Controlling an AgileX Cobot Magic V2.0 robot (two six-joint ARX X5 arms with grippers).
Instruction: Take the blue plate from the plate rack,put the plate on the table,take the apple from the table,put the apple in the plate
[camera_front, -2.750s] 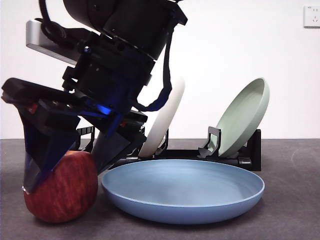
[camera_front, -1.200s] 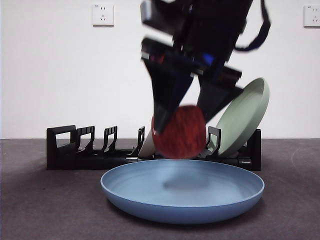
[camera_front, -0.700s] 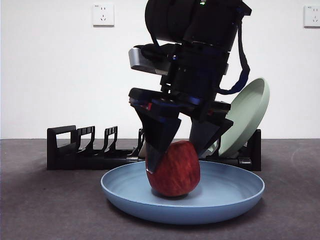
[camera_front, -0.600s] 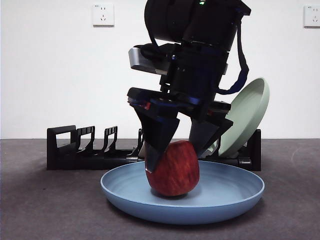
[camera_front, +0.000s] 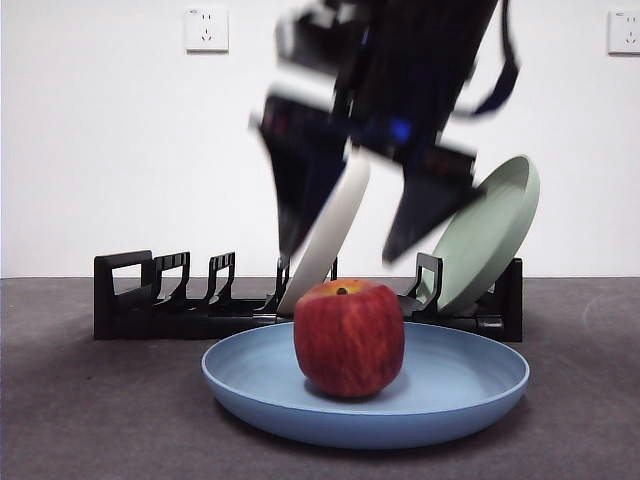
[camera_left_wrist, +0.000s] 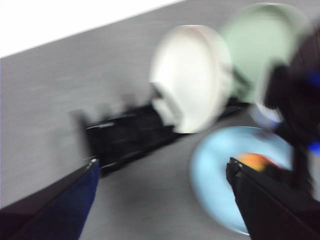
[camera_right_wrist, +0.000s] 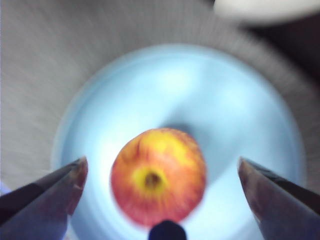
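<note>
The deep-red apple (camera_front: 350, 338) stands free in the middle of the light-blue plate (camera_front: 460, 400), which lies flat on the dark grey table (camera_front: 90, 430) in front of the black plate rack (camera_front: 150, 300). My right gripper (camera_front: 340, 250) is blurred, open and empty, right above the apple and clear of it. In the right wrist view the apple (camera_right_wrist: 157, 175) shows stem-up on the blue plate (camera_right_wrist: 240, 115) between the open jaws of my right gripper (camera_right_wrist: 162, 162). My left gripper (camera_left_wrist: 162, 165) is open and empty, off to one side; its blurred view shows the rack (camera_left_wrist: 130, 140), plate (camera_left_wrist: 215, 175) and apple (camera_left_wrist: 255, 162).
A cream-white plate (camera_front: 340, 215) and a pale green plate (camera_front: 490, 235) lean in the rack behind the blue plate. Both show in the left wrist view, cream (camera_left_wrist: 192, 75) and green (camera_left_wrist: 255, 45), with the right arm (camera_left_wrist: 300, 100) dark beside them.
The right gripper carried the apple from the table's left onto the blue plate, opened, and has now risen clear. The apple stays in the plate.
</note>
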